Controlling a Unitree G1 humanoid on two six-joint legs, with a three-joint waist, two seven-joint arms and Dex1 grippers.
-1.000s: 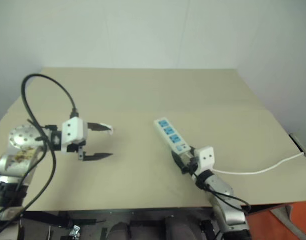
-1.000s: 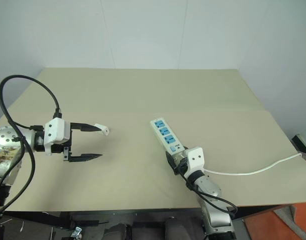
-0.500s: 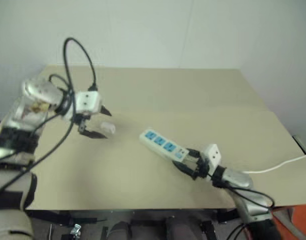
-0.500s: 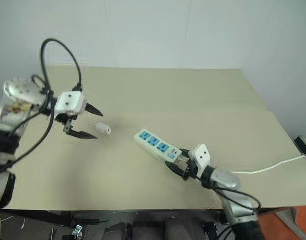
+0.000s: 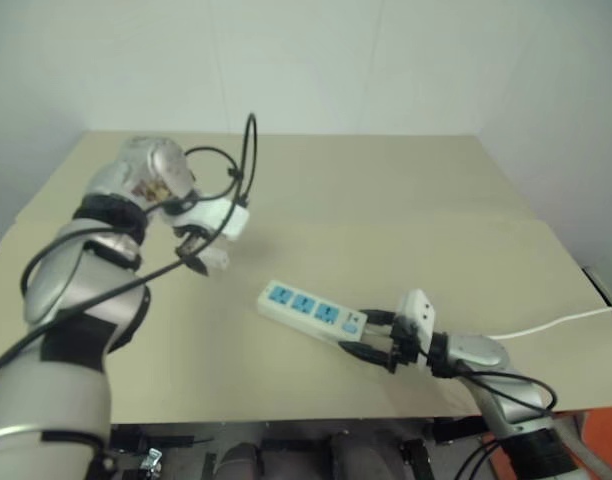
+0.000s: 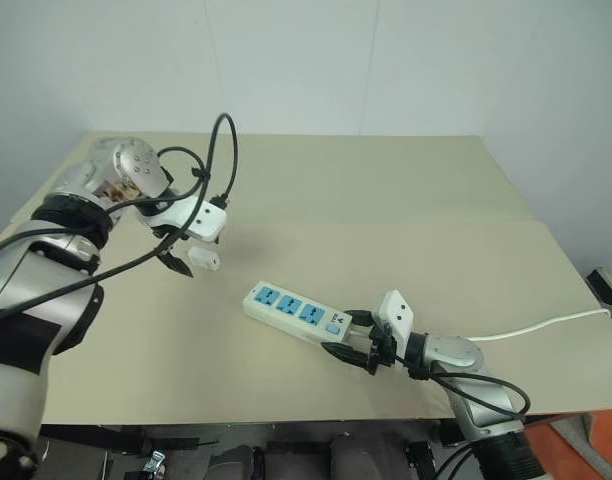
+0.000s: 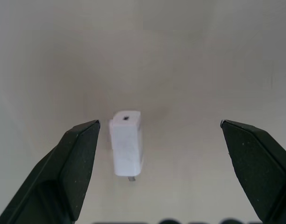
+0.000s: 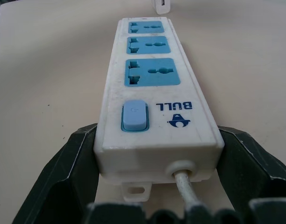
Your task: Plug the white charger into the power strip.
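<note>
Two wide-spread left fingers (image 7: 77, 163) flanking the white charger (image 7: 127, 142), untouched.

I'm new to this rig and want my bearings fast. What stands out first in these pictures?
The power strip with blue sockets lies near the table's front edge, its cord end clamped in the right hand. On the table's left, the left hand points down, fingers wide open, over the small white charger lying loose on the surface.

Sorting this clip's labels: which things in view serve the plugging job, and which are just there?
Job:
- white charger, lying loose on the table
- power strip, its cord end between the right tool's fingers
- left tool, open above the charger

Just there:
- table
</note>
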